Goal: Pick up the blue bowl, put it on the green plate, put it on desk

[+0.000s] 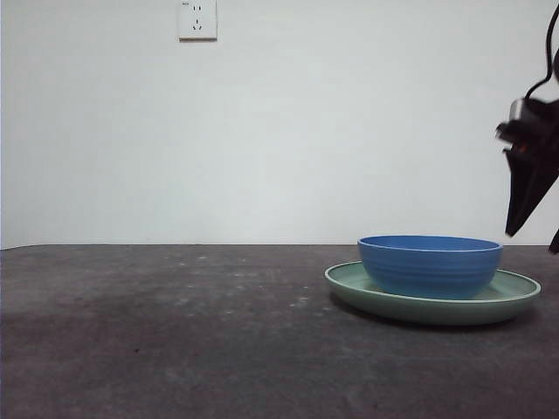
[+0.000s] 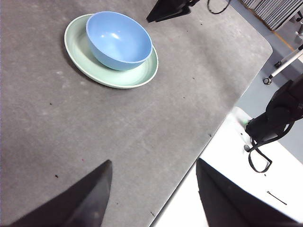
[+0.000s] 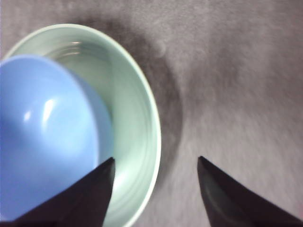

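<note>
The blue bowl (image 1: 430,264) sits upright in the green plate (image 1: 349,284), which rests on the desk (image 1: 175,332) at the right. My right gripper (image 1: 533,237) hangs open above and just right of the plate, holding nothing. In the right wrist view the bowl (image 3: 42,137) and plate (image 3: 135,118) lie partly under one jaw of the right gripper (image 3: 156,161). The left gripper (image 2: 154,163) is open and empty by the desk's edge, far from the bowl (image 2: 119,40) and plate (image 2: 94,71).
A wall socket (image 1: 197,19) is on the white wall behind. In the left wrist view the desk's rounded edge (image 2: 222,118) runs beside a white base (image 2: 236,165) carrying a black arm part and cable (image 2: 279,113).
</note>
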Motion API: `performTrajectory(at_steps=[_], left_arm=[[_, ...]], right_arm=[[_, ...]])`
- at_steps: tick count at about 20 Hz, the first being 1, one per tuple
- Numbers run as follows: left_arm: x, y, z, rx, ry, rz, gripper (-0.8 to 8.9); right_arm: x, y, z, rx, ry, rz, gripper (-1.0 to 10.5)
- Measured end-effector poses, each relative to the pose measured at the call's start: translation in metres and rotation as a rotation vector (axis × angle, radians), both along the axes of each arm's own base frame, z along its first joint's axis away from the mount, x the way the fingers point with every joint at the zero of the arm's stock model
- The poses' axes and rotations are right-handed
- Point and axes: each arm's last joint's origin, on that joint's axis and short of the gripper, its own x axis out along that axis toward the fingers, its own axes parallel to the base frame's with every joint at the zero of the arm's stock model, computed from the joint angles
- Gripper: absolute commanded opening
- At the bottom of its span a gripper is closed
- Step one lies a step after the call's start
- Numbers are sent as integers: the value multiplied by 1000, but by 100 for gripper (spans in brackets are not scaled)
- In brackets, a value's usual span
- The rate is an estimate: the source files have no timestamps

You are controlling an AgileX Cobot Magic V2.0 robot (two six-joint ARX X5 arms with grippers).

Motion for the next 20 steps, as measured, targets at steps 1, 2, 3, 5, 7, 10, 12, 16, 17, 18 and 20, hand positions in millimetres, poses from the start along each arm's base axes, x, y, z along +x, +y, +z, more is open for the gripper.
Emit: performTrajectory(at_steps=[1, 2, 3, 5, 7, 10, 12, 16, 17, 18, 20], left_arm=[[0, 0, 0, 0, 0, 0, 280], [0, 0, 0, 0, 0, 0, 280], [0, 0, 0, 0, 0, 0, 280], [0, 0, 0, 0, 0, 0, 280], [0, 0, 0, 0, 1, 0, 280], [0, 0, 0, -1, 1, 1, 280], [0, 0, 0, -2, 3, 2, 280], [0, 0, 0, -2, 5, 3, 280], [0, 0, 0, -2, 5, 3, 280], [0, 0, 0, -2, 6, 3, 280], [0, 0, 0, -3, 7, 4, 280]], right_arm=[[3, 2, -6, 0, 9, 7, 245], [6, 3, -12, 0, 18, 12, 245], [9, 5, -18, -1, 27, 19, 244], [12, 9, -28, -9, 41, 29, 205], [16, 12, -34, -25, 45, 36, 197], [19, 15, -39, -25, 40, 44, 122], [20, 15, -39, -26, 30, 46, 58], [20, 15, -39, -26, 27, 46, 35], [20, 15, -39, -26, 27, 45, 11], [20, 15, -39, -26, 26, 45, 11], [20, 15, -39, -26, 26, 45, 11]])
